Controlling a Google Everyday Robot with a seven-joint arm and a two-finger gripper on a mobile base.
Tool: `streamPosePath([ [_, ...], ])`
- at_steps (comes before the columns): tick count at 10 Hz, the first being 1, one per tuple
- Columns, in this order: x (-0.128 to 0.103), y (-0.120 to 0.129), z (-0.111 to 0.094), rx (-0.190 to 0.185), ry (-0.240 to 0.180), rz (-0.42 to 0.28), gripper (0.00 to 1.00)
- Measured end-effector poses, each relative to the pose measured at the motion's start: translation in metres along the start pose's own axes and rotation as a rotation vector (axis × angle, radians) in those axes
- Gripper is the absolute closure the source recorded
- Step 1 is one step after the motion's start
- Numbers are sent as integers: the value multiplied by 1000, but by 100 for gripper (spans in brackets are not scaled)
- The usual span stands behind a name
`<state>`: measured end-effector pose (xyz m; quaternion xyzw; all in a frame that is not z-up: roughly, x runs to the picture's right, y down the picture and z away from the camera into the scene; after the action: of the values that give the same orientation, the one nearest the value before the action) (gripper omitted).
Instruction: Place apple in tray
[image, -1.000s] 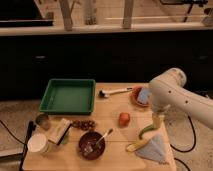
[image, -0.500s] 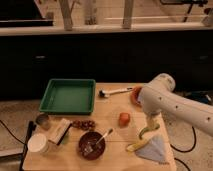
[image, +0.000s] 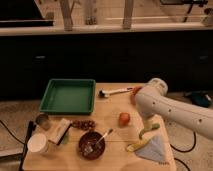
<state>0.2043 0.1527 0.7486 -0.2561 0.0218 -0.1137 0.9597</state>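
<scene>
The apple (image: 124, 118), small and red-orange, sits on the wooden table right of centre. The green rectangular tray (image: 50, 106) stands at the table's back left, with nothing in it. My white arm reaches in from the right and bends down. My gripper (image: 144, 132) hangs just right of the apple and a little nearer the front, well above the table top. It is apart from the apple and holds nothing that I can see.
A brown bowl with a spoon (image: 91, 144) is at the front centre. A white cup (image: 37, 143), a can (image: 42, 120) and a snack packet (image: 60, 131) are at the front left. A white-handled brush (image: 112, 92) and an orange bowl (image: 134, 91), partly hidden by my arm, are at the back. A banana (image: 133, 146) and a pale napkin (image: 153, 149) lie under my gripper.
My arm has swung left across the table, covering more of the orange bowl, and my gripper has come closer to the apple. The objects have not moved.
</scene>
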Motion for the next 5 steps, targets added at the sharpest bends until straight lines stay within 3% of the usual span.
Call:
streamPosePath([
  [5,-20,-6,13,24,-29,-49,20],
])
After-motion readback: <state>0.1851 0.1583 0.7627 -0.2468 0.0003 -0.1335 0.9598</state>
